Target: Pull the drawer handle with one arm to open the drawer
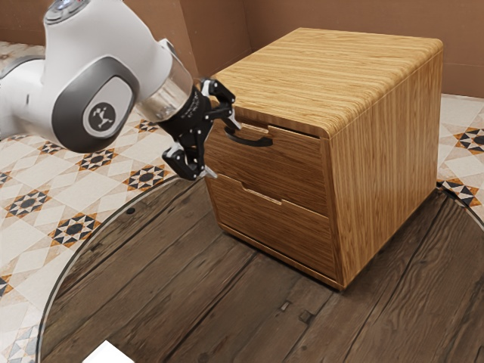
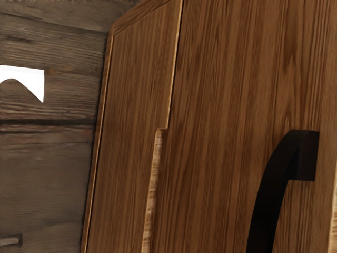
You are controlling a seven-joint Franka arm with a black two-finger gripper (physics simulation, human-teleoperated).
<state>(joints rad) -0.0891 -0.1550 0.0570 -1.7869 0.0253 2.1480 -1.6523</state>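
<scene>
In the exterior view, the gripper (image 1: 218,141) is seen at the front corner of the cabinet (image 1: 378,151) on the exterior view's left. Its jaws are spread wide and nothing is held between them. The black handle (image 1: 248,138) is fixed to the top drawer (image 1: 272,162), which appears shut, and it lies just beside the upper finger, towards the exterior view's right. If the jaws were closed from here, the handle's end might only be clipped, or missed altogether, because the gripper is offset from the bar's middle. A pull would then slip off. The cabinet stands on a round floor (image 1: 227,302) of dark planks, ringed by patterned tiles (image 1: 45,197). Brown walls (image 1: 212,30) are seen behind.

In the wrist view, the handle (image 2: 276,195) is seen off to one side against the wood-grain drawer front (image 2: 226,105), which suggests the hand is not centred on it. The drawer front could be struck by a finger during a straight advance. Dark planks (image 2: 47,168) and a white patch (image 2: 26,80) are seen beyond the cabinet.
</scene>
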